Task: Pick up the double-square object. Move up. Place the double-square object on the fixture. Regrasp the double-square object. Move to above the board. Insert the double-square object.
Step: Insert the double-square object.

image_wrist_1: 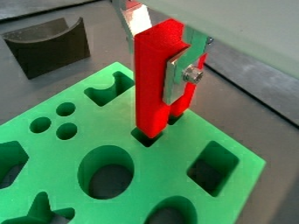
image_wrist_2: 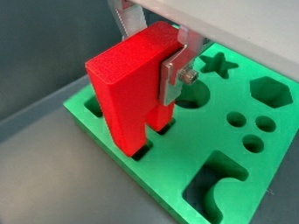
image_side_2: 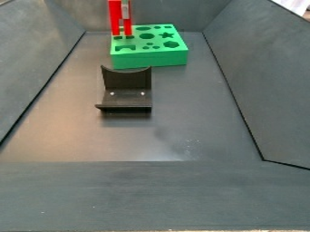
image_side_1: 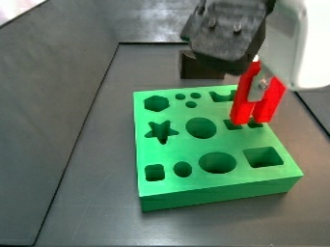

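Observation:
The double-square object (image_wrist_1: 155, 83) is a bright red block held upright, and my gripper (image_wrist_1: 165, 70) is shut on its upper part. A silver finger plate (image_wrist_1: 187, 73) presses one side, and the other finger (image_wrist_1: 136, 19) shows behind the block. The block's lower end hovers just above a pair of cut-outs near one edge of the green board (image_wrist_1: 70, 179). In both side views the red block (image_side_1: 245, 104) (image_side_2: 119, 18) is above the board (image_side_1: 194, 183) (image_side_2: 164, 53). The dark fixture (image_side_2: 125, 86) (image_wrist_1: 49, 48) stands apart from the board with nothing on it.
The board's other cut-outs, a star (image_side_1: 160, 130), a hexagon (image_side_1: 156, 100), circles (image_side_1: 202, 126) and a square (image_side_1: 261, 157), hold nothing. Sloping dark walls (image_side_2: 49, 82) enclose the grey floor (image_side_2: 158, 136). The arm's bulky grey wrist (image_side_1: 230, 29) hangs above the board's far edge.

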